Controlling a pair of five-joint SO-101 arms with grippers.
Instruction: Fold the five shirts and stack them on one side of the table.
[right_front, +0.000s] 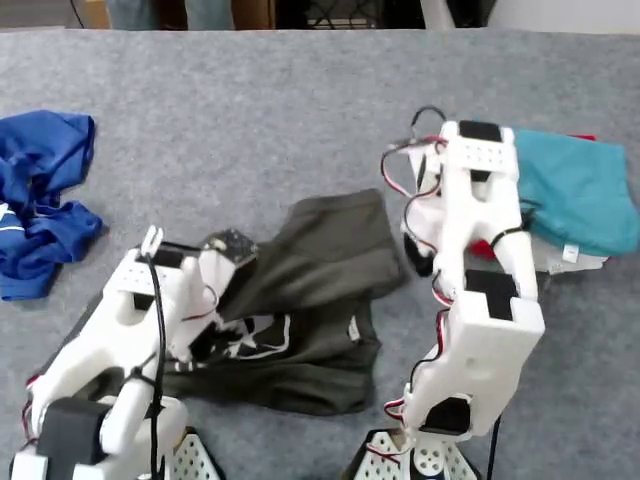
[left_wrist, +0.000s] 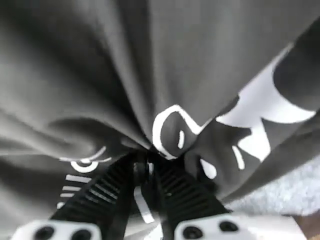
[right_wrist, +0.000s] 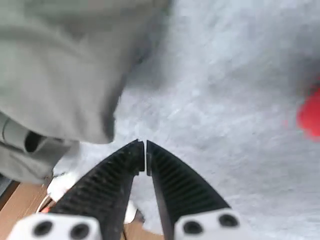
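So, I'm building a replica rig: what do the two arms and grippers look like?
Left arm and right arm: white blocky shells, black motors, red and black wires at the joints. Left gripper and right gripper: black ribbed tapering jaws on white bases.

I'm seeing a grey, felt-like table (right_front: 300, 90) stretching right across, brown wooden furniture (right_front: 95, 12) just past its far side, a white panel (right_front: 560, 14) off at the far corner, and, on the right wrist camera, a wood strip (right_wrist: 15, 200) beyond the felt's edge.
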